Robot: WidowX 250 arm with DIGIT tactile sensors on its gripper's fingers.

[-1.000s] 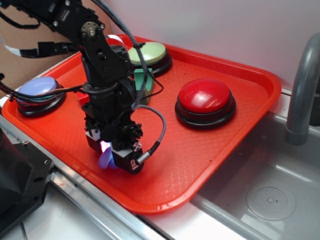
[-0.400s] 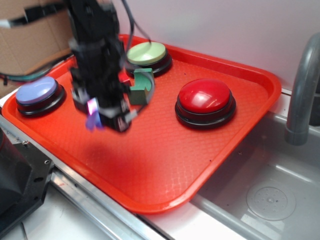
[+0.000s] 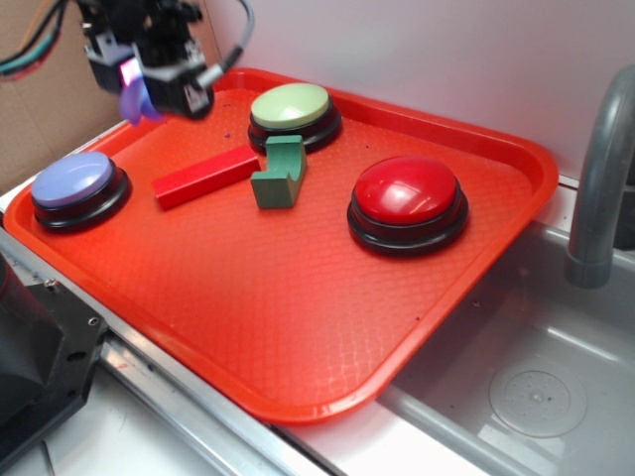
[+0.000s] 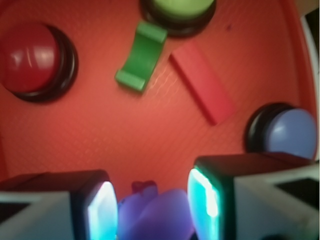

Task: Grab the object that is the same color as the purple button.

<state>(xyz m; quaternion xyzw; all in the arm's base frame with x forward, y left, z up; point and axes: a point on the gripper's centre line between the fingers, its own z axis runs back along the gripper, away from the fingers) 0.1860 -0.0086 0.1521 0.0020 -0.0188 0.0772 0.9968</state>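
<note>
My gripper (image 3: 139, 91) hangs high over the tray's far left corner, shut on the small lavender-purple lumpy object (image 3: 135, 102). In the wrist view that object (image 4: 157, 215) fills the gap between the two glowing pads (image 4: 102, 210), well above the tray floor. The purple button (image 3: 72, 180), a lavender dome on a black base, sits at the tray's left edge, below and to the left of the gripper; it also shows at the right of the wrist view, purple button (image 4: 290, 132).
The red tray (image 3: 298, 327) also holds a red block (image 3: 205, 177), a green arch piece (image 3: 279, 173), a pale green button (image 3: 291, 106) and a red button (image 3: 408, 193). A sink basin (image 3: 536, 397) and grey faucet (image 3: 600, 178) lie right.
The gripper has risen from the tray floor and swung back left with the purple object held in it, uncovering the red block.
</note>
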